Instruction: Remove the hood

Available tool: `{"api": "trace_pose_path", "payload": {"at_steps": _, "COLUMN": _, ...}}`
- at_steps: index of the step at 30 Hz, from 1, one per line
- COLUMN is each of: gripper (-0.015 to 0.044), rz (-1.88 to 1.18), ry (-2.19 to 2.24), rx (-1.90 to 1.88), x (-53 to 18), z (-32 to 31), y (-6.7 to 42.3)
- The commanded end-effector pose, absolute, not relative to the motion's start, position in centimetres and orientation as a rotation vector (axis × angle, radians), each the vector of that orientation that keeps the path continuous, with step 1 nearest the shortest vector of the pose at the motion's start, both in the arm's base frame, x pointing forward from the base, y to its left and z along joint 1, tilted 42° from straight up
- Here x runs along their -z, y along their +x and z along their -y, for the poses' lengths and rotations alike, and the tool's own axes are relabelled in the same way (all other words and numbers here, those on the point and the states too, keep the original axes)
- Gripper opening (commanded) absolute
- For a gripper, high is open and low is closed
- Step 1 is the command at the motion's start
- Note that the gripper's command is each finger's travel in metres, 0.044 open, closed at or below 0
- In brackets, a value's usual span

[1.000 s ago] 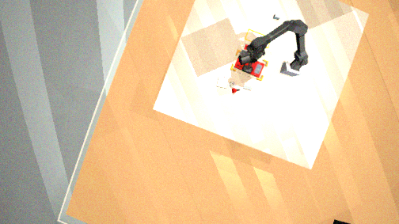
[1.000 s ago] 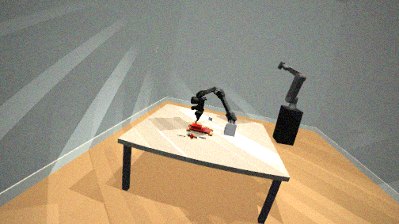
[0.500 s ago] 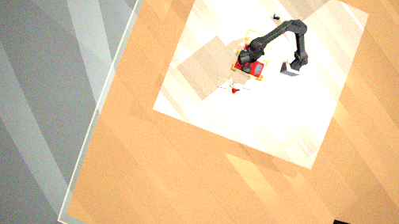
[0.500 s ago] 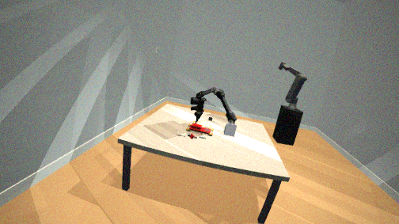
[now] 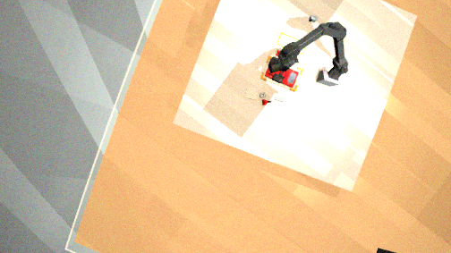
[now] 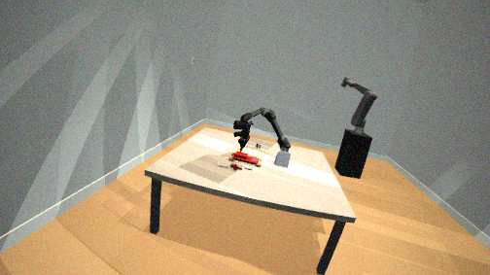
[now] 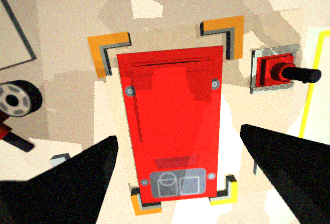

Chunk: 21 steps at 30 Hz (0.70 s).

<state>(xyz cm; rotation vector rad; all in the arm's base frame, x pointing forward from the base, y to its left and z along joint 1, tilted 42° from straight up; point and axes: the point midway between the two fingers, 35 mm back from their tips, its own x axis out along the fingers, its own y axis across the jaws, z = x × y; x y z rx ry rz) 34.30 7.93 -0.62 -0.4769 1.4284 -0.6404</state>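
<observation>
The red toy car [image 5: 285,76] [image 6: 245,160] lies on the table inside orange corner brackets [image 7: 109,46]. Its flat red hood [image 7: 173,115] is on the car, with small screws at its corners. My gripper [image 7: 179,135] [image 5: 274,65] [image 6: 241,145] is open and empty. It hangs straight above the hood, one finger to each side, and does not touch it. The marked area shows as a yellow outline [image 7: 311,90] [image 5: 285,34] on the table just beyond the car.
A red block with a black peg [image 7: 277,74] sits between the car and the yellow line. A loose wheel [image 7: 15,99] and small parts [image 5: 264,98] lie on the car's other side. The arm's base [image 5: 328,78] stands nearby. A second arm on a black pedestal [image 6: 353,154] stands off the table [image 6: 292,189].
</observation>
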Motion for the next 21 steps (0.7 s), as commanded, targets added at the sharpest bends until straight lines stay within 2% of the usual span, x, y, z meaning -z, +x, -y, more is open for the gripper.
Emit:
{"api": "trace_pose_path", "payload": {"at_steps": 1, "gripper": 0.044, "rz": -1.431, "ry": -0.485, "rx": 0.642, "x": 0.89, "z": -7.63, "y": 34.2}}
{"api": "trace_pose_path", "payload": {"at_steps": 21, "gripper": 0.044, "rz": -1.431, "ry": -0.486, "rx": 0.642, "x": 1.74, "z": -6.83, "y": 34.32}}
